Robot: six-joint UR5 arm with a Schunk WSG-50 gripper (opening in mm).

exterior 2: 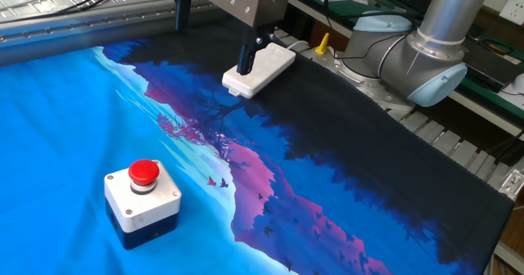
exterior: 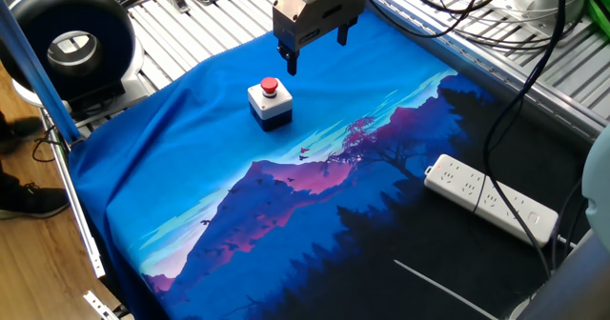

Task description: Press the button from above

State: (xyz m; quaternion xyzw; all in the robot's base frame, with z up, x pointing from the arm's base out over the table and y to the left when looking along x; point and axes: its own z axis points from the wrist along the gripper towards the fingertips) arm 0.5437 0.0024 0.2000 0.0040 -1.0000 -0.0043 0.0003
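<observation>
The button (exterior: 270, 86) is a small red dome on a box with a white top and black base, standing on the blue part of the printed cloth. In the other fixed view the button (exterior 2: 144, 172) sits at the lower left. My gripper (exterior: 315, 50) hangs above the cloth, up and to the right of the button, not touching it. A wide gap shows between its two dark fingers, so it is open with nothing held. The other fixed view shows the gripper (exterior 2: 211, 39) high at the top, well beyond the button.
A long white power strip (exterior: 490, 199) lies on the dark right part of the cloth, with black cables around it. A round black device (exterior: 71, 46) stands at the table's left corner. The arm's grey elbow (exterior 2: 426, 58) sits at the right.
</observation>
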